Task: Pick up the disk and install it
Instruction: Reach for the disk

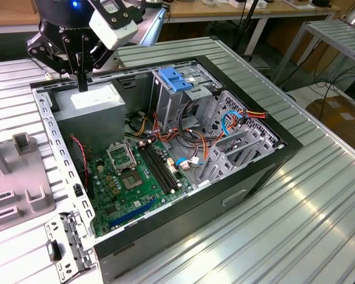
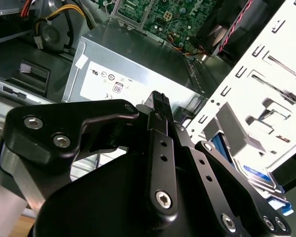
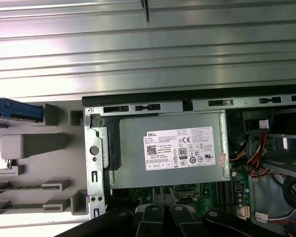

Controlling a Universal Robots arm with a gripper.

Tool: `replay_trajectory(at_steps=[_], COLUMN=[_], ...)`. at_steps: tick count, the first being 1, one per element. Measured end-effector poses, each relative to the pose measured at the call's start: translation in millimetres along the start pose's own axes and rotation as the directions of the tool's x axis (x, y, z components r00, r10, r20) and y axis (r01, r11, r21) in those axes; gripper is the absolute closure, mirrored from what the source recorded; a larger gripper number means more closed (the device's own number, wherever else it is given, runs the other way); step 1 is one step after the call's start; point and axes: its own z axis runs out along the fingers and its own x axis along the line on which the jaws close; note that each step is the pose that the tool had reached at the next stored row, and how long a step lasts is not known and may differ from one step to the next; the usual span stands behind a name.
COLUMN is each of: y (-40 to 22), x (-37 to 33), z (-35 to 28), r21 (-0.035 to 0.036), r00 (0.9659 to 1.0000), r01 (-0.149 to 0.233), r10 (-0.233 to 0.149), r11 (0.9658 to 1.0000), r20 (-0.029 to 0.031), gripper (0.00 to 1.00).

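The gripper, closed and empty over the power supply at the exterior view's upper left, would best open wide and square up with the disk (parked in the grey fixture beside the case).

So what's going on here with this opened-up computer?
A robot arm holds its black end effector, shut and empty, over the grey metal box with a white sticker inside the open black computer case. The silver-grey hard drive with blue side rails sits in a pale grey rack beside the case, not yet picked up.
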Motion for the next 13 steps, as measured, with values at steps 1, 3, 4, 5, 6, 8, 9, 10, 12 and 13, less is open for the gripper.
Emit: replay_trajectory(at_steps=[1, 3, 4, 5, 6, 8, 9, 10, 12, 13], y=[0.0, -0.2, -0.2, -0.2, -0.3, -0.4, -0.5, -0.5, -0.7, -0.7], x=[0.6, 1.9, 2.7, 3.2, 4.0, 5.8, 6.6, 7.2, 8.9, 9.6], z=[0.0, -0.1, -0.1, -0.1, -0.1, -0.2, -0.2, -0.2, -0.2, -0.3], r21=[-0.0001, 0.0, 0.0, 0.0, 0.0, 0.0, 0.0, 0.0, 0.0, 0.0], r00=[1.0, 1.0, 1.0, 1.0, 1.0, 1.0, 1.0, 1.0, 1.0, 1.0], r01=[0.0, 0.0, 0.0, 0.0, 0.0, 0.0, 0.0, 0.0, 0.0, 0.0], r10=[0.0, 0.0, 0.0, 0.0, 0.0, 0.0, 0.0, 0.0, 0.0, 0.0], r11=[1.0, 1.0, 1.0, 1.0, 1.0, 1.0, 1.0, 1.0, 1.0, 1.0], r20=[0.0, 0.0, 0.0, 0.0, 0.0, 0.0, 0.0, 0.0, 0.0, 0.0], gripper=[0.89, 0.89, 0.89, 0.89, 0.89, 0.89, 0.89, 0.89, 0.89, 0.89])
